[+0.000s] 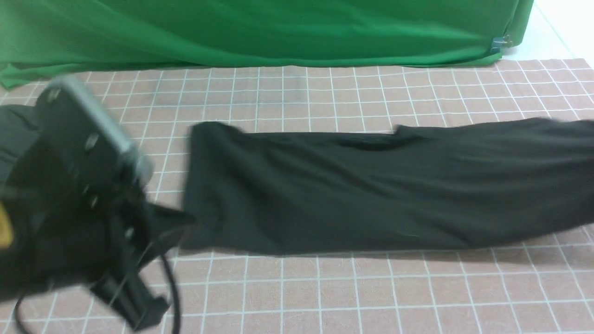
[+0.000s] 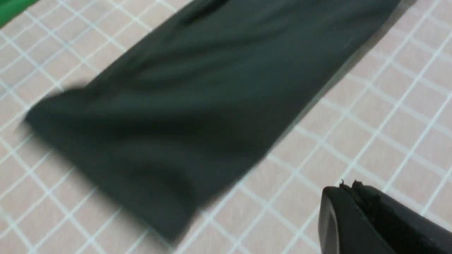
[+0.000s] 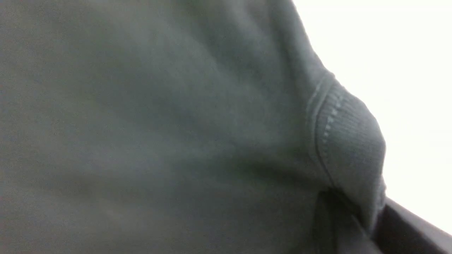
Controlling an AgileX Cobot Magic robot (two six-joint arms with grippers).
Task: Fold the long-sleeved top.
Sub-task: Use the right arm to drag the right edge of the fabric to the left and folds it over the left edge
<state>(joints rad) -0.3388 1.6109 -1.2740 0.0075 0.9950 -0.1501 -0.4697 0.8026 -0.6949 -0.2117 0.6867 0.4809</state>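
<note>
Stretched as a long narrow band across the checked pink cloth, the large plain black soft-knit long-sleeved top looks part-folded lengthwise, crosswise folds left; left gripper, at eight o'clock, seems closed and empty, right gripper's grip unclear.

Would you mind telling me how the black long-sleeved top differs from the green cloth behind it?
The long-sleeved top is black; the green cloth is bright green. The long-sleeved top stretches as a long band over the checked mat; the green cloth is draped along the mat's far edge. Both are soft, creased fabric.
</note>
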